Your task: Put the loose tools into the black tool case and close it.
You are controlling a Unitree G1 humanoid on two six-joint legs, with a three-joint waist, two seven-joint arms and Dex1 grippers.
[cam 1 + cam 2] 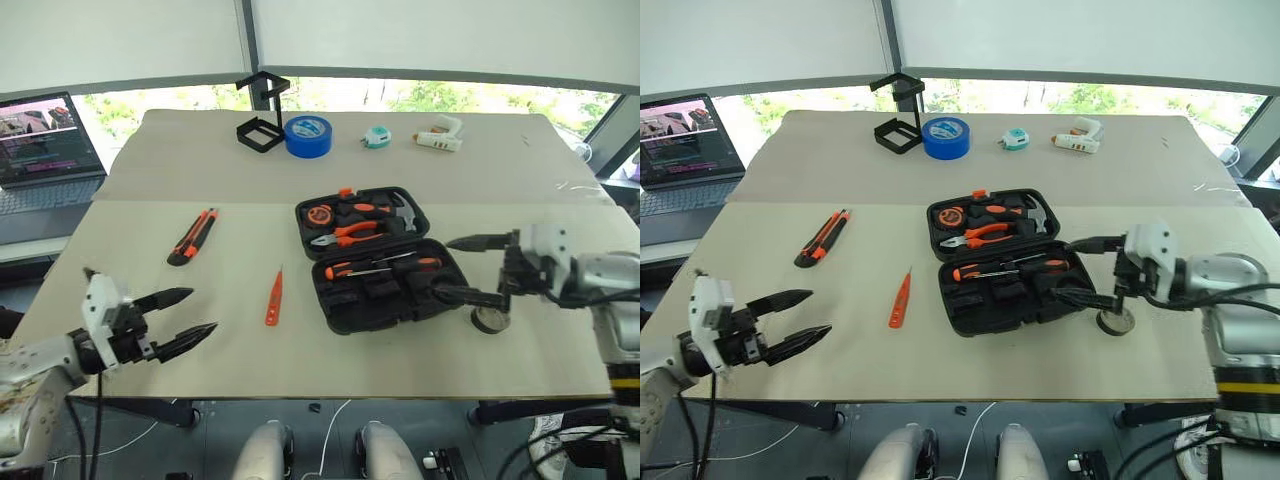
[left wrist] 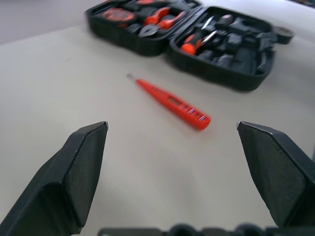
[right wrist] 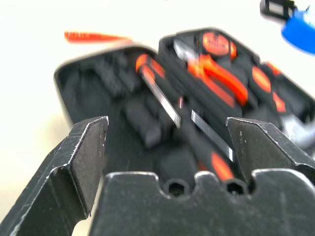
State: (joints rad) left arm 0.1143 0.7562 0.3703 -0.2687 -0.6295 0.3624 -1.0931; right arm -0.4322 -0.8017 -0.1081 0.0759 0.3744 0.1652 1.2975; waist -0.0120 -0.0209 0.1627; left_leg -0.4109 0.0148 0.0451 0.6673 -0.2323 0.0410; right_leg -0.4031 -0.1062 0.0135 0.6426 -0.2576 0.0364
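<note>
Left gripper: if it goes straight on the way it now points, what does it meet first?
Probably the slim orange tester pen lying on the table: it sits between the open jaws of the left gripper, ahead of the open black plastic tool case. Depth is uncertain.

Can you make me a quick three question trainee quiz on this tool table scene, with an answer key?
1. True or false: the black tool case lies open.
2. Which loose tool lies nearest the left gripper: A utility knife, B tester pen, C grey tape roll?
3. Fill in: two screwdrivers lie ____ the case.

Key: 1 true. 2 B. 3 inside.
</note>
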